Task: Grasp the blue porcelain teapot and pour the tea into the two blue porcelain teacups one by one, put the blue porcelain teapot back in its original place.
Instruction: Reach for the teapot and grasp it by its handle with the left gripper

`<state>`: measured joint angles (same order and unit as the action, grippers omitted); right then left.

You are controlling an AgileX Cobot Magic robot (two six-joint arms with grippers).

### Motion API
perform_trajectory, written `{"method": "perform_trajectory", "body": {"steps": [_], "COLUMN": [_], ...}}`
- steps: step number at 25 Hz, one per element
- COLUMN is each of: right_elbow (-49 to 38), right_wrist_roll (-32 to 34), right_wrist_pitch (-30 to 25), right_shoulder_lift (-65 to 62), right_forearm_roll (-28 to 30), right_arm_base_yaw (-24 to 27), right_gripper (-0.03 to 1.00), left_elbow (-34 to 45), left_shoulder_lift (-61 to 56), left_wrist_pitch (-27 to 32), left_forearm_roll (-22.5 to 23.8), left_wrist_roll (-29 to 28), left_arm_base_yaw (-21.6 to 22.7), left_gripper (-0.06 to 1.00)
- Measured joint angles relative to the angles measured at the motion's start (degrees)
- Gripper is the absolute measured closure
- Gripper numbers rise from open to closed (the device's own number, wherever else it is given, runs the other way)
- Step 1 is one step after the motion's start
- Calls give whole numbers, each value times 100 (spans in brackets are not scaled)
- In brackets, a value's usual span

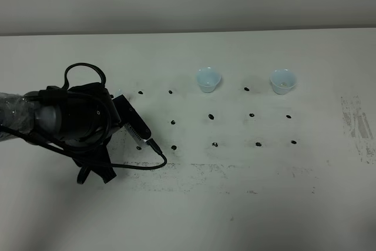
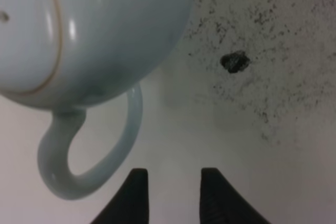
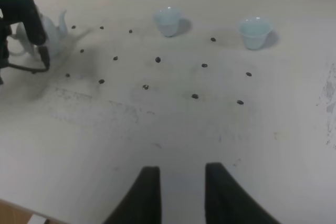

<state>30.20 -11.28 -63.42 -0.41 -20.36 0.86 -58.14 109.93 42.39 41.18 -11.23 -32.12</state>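
The pale blue porcelain teapot [image 2: 94, 30] fills the left wrist view, its loop handle [image 2: 128, 135] curving toward my left gripper [image 2: 175, 195]. The two black fingers stand slightly apart, beside the handle, with nothing between them. In the high view the left arm [image 1: 76, 121] covers the teapot. The right wrist view shows the teapot [image 3: 53, 34] partly behind that arm. Two blue porcelain teacups [image 1: 208, 79] [image 1: 282, 81] stand upright at the back of the table, also visible as teacups [image 3: 168, 21] [image 3: 254, 32]. No tea shows. My right gripper [image 3: 181, 195] hovers over bare table near the front.
The white table [image 1: 247, 204] carries a grid of small black dots and scuffed grey marks. A black cable [image 1: 141, 166] loops from the left arm to its wrist camera. The table's front edge [image 3: 16, 205] lies close below the right gripper.
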Motion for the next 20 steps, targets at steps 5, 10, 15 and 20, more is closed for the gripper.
{"method": "perform_trajectory", "body": {"steps": [5,10,15,20], "right_elbow": [0,0,0,0], "right_wrist_roll": [0,0,0,0], "right_wrist_pitch": [0,0,0,0], "right_shoulder_lift": [0,0,0,0], "right_forearm_roll": [0,0,0,0], "right_arm_base_yaw": [0,0,0,0], "right_gripper": [73,73,73,73], "left_elbow": [0,0,0,0], "left_shoulder_lift": [0,0,0,0], "left_wrist_pitch": [95,149,178,225], "left_forearm_roll": [6,204,312,327], "left_wrist_roll": [-203,-586,-838,-960], "left_arm_base_yaw": [0,0,0,0], "left_gripper": [68,68,68,68]}}
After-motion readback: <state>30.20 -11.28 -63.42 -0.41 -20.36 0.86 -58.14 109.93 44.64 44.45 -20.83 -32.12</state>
